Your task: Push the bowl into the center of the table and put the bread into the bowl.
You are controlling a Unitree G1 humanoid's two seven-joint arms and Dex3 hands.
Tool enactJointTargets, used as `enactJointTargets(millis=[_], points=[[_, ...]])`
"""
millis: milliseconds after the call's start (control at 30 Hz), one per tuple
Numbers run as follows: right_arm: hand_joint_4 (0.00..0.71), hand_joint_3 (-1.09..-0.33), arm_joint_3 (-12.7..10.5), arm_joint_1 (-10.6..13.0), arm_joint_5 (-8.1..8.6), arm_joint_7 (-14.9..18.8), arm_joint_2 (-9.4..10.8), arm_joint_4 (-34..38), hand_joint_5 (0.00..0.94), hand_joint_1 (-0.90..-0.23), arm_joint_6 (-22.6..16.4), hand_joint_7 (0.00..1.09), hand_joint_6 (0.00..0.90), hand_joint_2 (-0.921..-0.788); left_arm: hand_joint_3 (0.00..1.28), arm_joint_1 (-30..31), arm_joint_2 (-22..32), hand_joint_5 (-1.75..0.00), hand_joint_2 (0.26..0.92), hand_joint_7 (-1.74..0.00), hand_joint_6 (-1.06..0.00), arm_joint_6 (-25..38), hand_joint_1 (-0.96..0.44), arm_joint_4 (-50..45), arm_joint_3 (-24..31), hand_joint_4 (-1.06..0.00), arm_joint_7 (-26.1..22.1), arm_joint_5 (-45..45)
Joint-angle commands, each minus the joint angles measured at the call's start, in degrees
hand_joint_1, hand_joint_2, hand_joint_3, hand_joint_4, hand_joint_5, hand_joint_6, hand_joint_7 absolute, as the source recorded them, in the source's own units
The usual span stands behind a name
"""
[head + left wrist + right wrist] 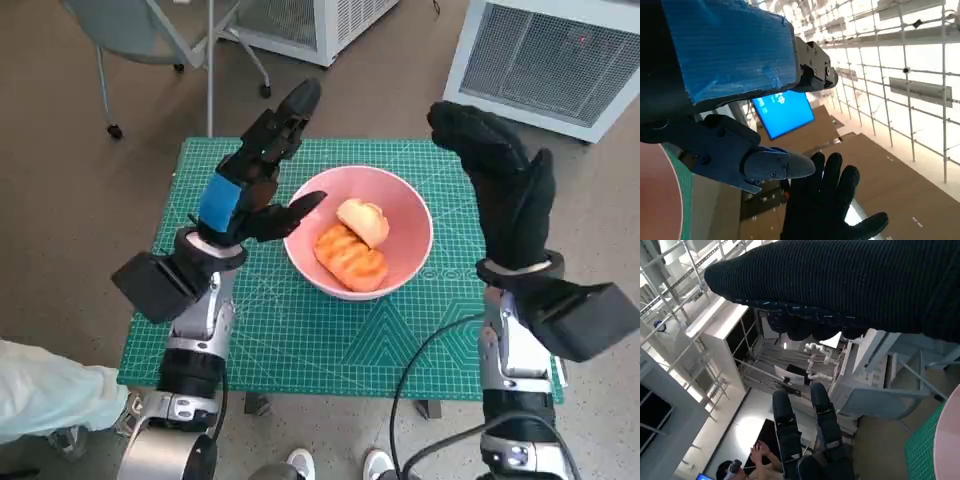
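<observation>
Bowl (330,275) at mid-surface (300,340), two bread (352,258) pieces inside (task looks done); left hand (248,192) and right hand (505,185) raised beside bowl, fingers apart, empty; next: withdraw arms.

The left hand (248,190) is black plastic with blue tape across its back. The right hand (505,185) wears a black knitted glove. Both forearms are pale, with black boxes at the wrists and a black cable (420,370) by the right one.
</observation>
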Motion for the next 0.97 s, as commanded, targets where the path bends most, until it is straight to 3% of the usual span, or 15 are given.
enactJointTargets(millis=[33, 967], points=[[0.167, -0.706, 0.3, 0.0, -0.71, -0.7, -0.2, -0.1, 0.0, -0.689, 1.1, 0.51, -0.001, -0.921, 0.43, 0.4, -0.4, -0.01, 0.921, 0.0, -0.24, -1.7, -0.57, 0.8, 0.6, -0.13, 0.9, -0.2], [0.167, -0.714, 0.3, -0.1, -1.77, -1.8, -0.1, 0.9, 0.001, -0.693, 0.5, 0.52, 0.003, -0.921, 0.42, 2.5, -0.2, 0.0, 0.921, 0.0, -0.24, 0.2, -0.61, -0.4, 1.7, -0.13, -2.9, -4.4]])
